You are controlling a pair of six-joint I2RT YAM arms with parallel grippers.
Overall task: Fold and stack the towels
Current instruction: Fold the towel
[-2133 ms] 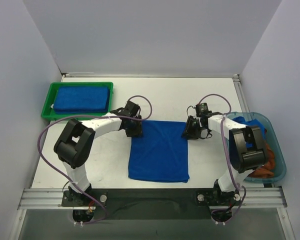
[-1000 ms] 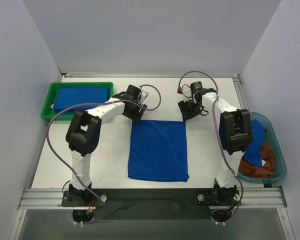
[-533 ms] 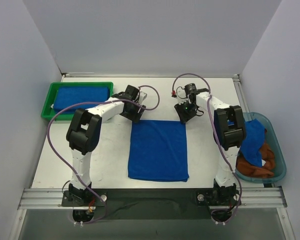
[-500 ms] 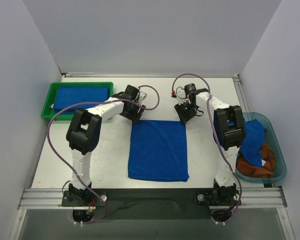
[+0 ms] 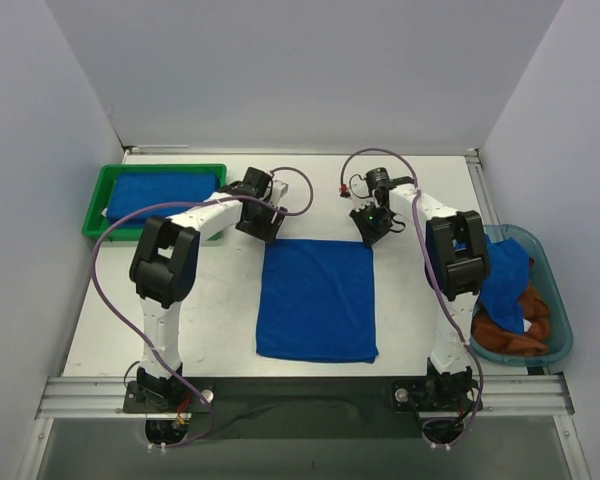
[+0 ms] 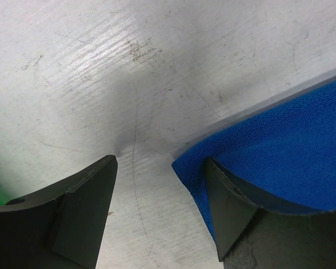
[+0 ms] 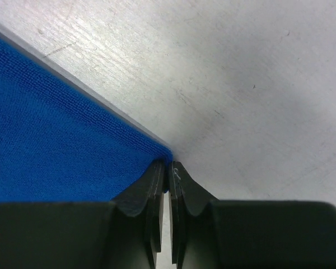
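The spread towel (image 5: 316, 300), royal blue, lies flat in the middle of the worktop (image 5: 220, 310). Both arms reach to its far edge, one at each far corner.

The left pincer (image 6: 161, 162) stands wide open, low over the worktop, and it holds nothing. In the left wrist view, one finger (image 6: 81, 213) is over bare worktop. The other finger (image 6: 232, 216) is over the cloth. The rounded corner of the spread towel comes into the gap from that second finger's side. The rest of the gap is bare worktop.

The right pincer (image 7: 169, 163) is closed down to a thin slit. The far right corner of the spread towel ends exactly at its fingertips. As far as the right wrist view shows, the tips nip the very point of that corner. The cloth spreads away on one side of this pincer, and on its other side and ahead of it there is only worktop.

Beyond the left pincer, on its outer side, the green tray (image 5: 92, 212) carries a folded blue towel (image 5: 160, 195). Well behind the right pincer, beside that arm's elbow, the teal bin (image 5: 560, 340) holds a crumpled blue towel (image 5: 505, 285) over a rust-brown towel (image 5: 515, 338).
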